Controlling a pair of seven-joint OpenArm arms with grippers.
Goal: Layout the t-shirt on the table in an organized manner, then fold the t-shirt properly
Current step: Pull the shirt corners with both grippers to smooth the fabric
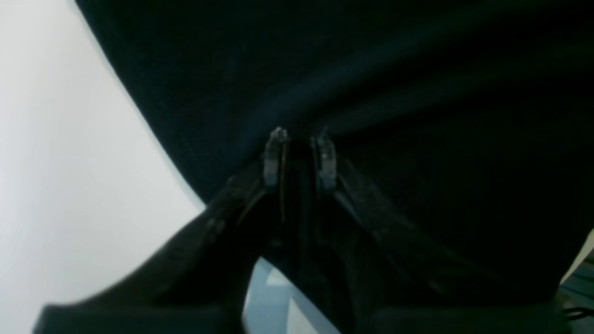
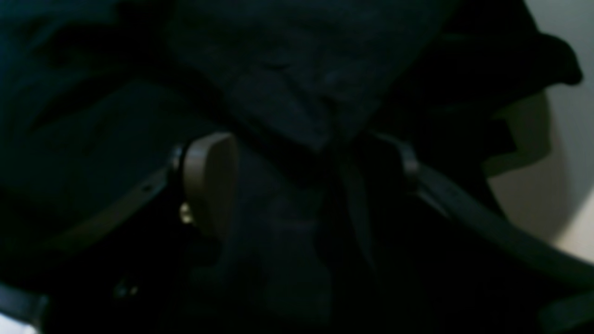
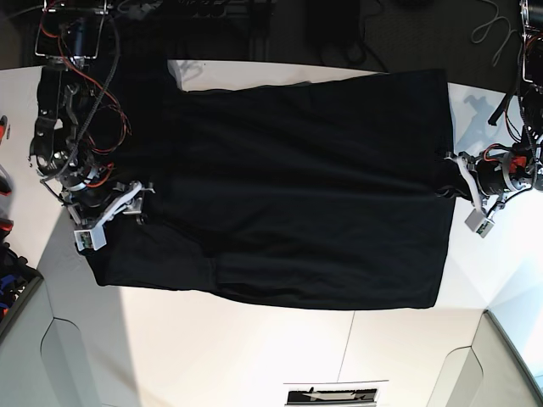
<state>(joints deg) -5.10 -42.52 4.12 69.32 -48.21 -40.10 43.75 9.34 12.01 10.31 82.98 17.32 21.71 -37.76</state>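
Note:
The black t-shirt (image 3: 297,186) lies spread across the white table (image 3: 254,348), its length running left to right in the base view. At the shirt's right edge, my left gripper (image 3: 451,174) is partly open over the cloth. In the left wrist view its fingertips (image 1: 277,139) stand close together over the fabric (image 1: 371,69), and folds run beneath them. My right gripper (image 3: 136,199) is over the shirt's left end. Seen from the right wrist, its fingers (image 2: 209,176) are spread wide, with bunched black cloth (image 2: 287,106) lying loose between them.
Cables and electronics (image 3: 237,17) crowd the dark area behind the table's far edge. Red and blue items (image 3: 5,254) sit at the left border. A printed label (image 3: 331,394) lies near the front edge. Bare white table shows in front of the shirt.

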